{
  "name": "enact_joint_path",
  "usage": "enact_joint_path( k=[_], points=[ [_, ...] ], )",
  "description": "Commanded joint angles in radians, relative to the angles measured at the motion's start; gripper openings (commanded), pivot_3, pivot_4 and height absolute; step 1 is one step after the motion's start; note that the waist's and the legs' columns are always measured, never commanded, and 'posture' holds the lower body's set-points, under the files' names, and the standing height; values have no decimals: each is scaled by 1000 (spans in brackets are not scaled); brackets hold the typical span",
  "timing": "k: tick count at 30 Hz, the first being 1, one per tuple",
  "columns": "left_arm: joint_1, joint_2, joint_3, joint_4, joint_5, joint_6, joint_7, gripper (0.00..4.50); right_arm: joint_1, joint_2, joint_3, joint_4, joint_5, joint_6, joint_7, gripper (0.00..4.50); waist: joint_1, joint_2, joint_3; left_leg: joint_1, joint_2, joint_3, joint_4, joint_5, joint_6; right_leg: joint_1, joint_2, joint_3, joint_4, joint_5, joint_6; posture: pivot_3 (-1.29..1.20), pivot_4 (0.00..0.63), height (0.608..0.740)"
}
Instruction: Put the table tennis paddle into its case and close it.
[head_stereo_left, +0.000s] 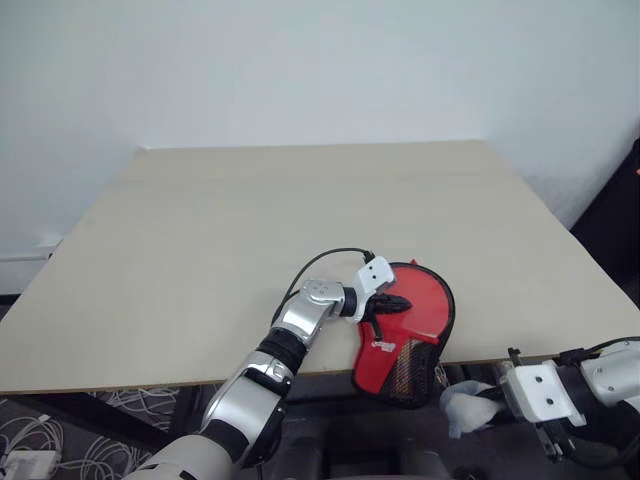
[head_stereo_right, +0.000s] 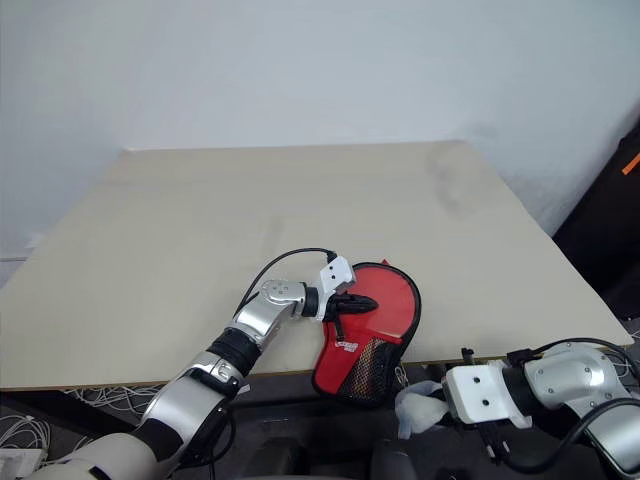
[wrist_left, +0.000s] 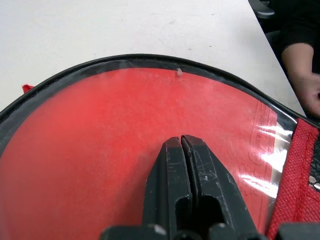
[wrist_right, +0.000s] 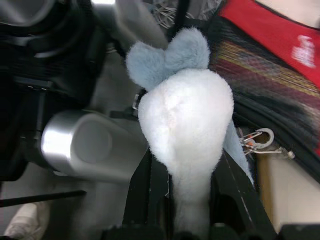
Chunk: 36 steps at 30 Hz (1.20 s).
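The table tennis paddle is already in the case; the left gripper, fingers together, presses it, the right gripper pinches its fluffy charm, closing remains.

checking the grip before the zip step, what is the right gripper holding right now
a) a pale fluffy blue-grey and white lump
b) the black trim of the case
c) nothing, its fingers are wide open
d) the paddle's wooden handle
a: in the right wrist view the right gripper has its two black fingers closed around the pale fluffy lump, just off the table edge, beside the hanging end of the case.
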Motion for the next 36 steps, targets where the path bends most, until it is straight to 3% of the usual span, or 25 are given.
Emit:
enact_joint_path(
  k=[1, 8, 15, 20, 23, 27, 34, 36],
  points=[
    [21, 12, -14, 18, 25, 26, 4, 0, 66, -23, -11, -80, 14, -19, 26, 354, -1, -1, 0, 0, 0, 0, 0, 0, 0, 0, 0, 0, 0, 0, 0, 0, 0, 740],
    [23, 1, -14, 23, 24, 26, 18, 0, 171, -24, -23, -222, 36, 38, -1, 354, 0, -2, 0, 1, 0, 0, 1, -1, 0, 1, 0, 0, 0, 0, 0, 0, 0, 740],
    [24, -5, -9, 22, 21, 29, 34, 0, 27, 26, -16, -244, 157, 277, -97, 354, -1, -5, 0, 1, 0, -1, 1, -1, 0, 2, 0, -1, 0, 0, 0, 0, 0, 740],
    [48, 42, 0, -86, 9, 58, 15, 0, -202, 81, -11, -163, 291, 497, -164, 2068, -2, -7, 0, 1, 1, -1, 2, -1, 0, 2, 0, -1, 0, 0, 0, 0, 0, 740],
    [54, 90, 30, -179, -7, 93, 23, 592, -372, 157, 1, -70, 325, 608, -245, 3161, -6, -6, 0, 1, 3, 0, 1, -1, -1, 1, 1, -1, 0, 0, 0, 0, 0, 740],
    [44, 169, 93, -278, -42, 136, 37, 1963, -544, 242, 32, 60, 289, 691, -336, 4500, -5, -7, 1, -1, 3, 0, 1, -1, 0, -2, 2, 0, 2, 1, -1, 0, 0, 740],
    [58, 326, 217, -418, -86, 186, 68, 4421, -659, 295, 77, 215, 202, 669, -382, 4500, -2, -8, 1, -3, 1, 0, 1, -1, 0, -3, 0, 0, 0, 2, 1, 0, 0, 740],
    [73, 366, 256, -450, -106, 213, 74, 4470, -676, 306, 75, 237, 191, 667, -393, 4500, -2, -8, 1, -3, 1, 1, 1, -1, 0, -3, 0, 0, 1, 2, 1, 0, 0, 740]
  ],
)
